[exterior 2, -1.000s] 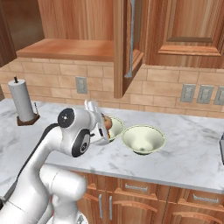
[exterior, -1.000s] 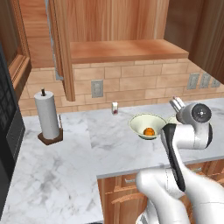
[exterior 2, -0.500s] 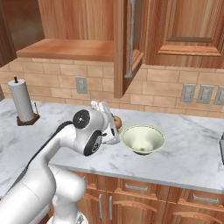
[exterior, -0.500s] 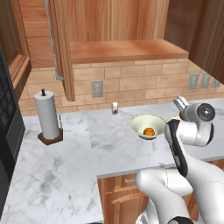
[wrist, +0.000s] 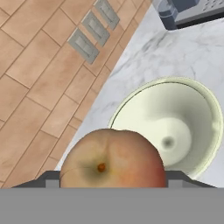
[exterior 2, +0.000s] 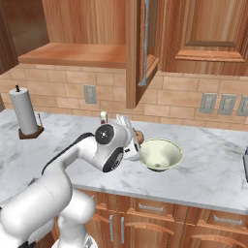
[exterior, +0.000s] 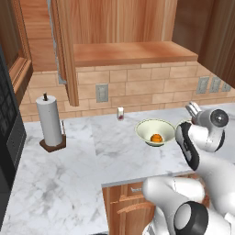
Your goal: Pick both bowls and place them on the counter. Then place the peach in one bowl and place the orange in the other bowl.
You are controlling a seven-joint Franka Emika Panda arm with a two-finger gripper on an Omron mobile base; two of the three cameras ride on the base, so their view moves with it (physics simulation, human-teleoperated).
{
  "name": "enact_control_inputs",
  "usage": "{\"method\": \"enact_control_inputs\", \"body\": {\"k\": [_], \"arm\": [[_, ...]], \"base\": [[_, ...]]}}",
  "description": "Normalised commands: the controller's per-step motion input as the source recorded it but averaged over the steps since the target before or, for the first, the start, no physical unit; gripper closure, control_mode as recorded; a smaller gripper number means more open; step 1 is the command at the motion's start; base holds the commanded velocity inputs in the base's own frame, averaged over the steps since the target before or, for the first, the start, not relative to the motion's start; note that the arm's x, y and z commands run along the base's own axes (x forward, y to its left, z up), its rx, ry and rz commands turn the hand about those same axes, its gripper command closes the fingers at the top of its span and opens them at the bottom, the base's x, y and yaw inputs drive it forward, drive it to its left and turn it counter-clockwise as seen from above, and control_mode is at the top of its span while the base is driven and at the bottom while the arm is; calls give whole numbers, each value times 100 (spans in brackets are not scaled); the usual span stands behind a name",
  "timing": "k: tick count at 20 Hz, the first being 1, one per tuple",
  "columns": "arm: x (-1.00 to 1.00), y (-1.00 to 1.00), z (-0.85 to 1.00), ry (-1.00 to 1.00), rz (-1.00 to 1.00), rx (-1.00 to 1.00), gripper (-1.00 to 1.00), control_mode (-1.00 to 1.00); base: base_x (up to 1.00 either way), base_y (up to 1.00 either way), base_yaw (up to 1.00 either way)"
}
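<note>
My gripper (exterior 2: 137, 141) is shut on the peach (wrist: 113, 158), a pinkish-tan fruit with a red blush (exterior 2: 139, 136) that hides my fingertips in the hand view. It hangs just above the left rim of an empty cream bowl (exterior 2: 161, 154) that stands on the marble counter (exterior 2: 213, 169). The hand view shows that bowl (wrist: 175, 124) right beyond the peach. In the left base view the other bowl (exterior: 154, 131) stands on the counter (exterior: 105, 147) with the orange (exterior: 156, 137) inside it, just left of my arm.
A paper towel roll (exterior: 49, 122) stands at the counter's left end. A small bottle (exterior: 120, 113) sits by the brick wall. A dark appliance (wrist: 186, 11) is at the far right. An open cabinet door (exterior 2: 145, 48) hangs above the bowls.
My gripper has carried the peach to the right, from over the bowl with the orange toward the empty bowl. Neither bowl nor the orange has moved.
</note>
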Motion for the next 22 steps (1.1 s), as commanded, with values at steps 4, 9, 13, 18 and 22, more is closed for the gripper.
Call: {"method": "enact_control_inputs", "body": {"k": [4,9,13,18,22], "arm": [[9,-25,-9,0,7,0,100,-100],[3,-23,-3,1,10,0,100,-100],[3,-14,-2,3,8,0,100,-100],[0,-11,0,2,4,-2,100,-100],[1,-13,0,10,0,-4,100,-100]], "base": [[0,0,0],[0,0,0],[0,0,0],[0,0,0],[0,0,0]]}}
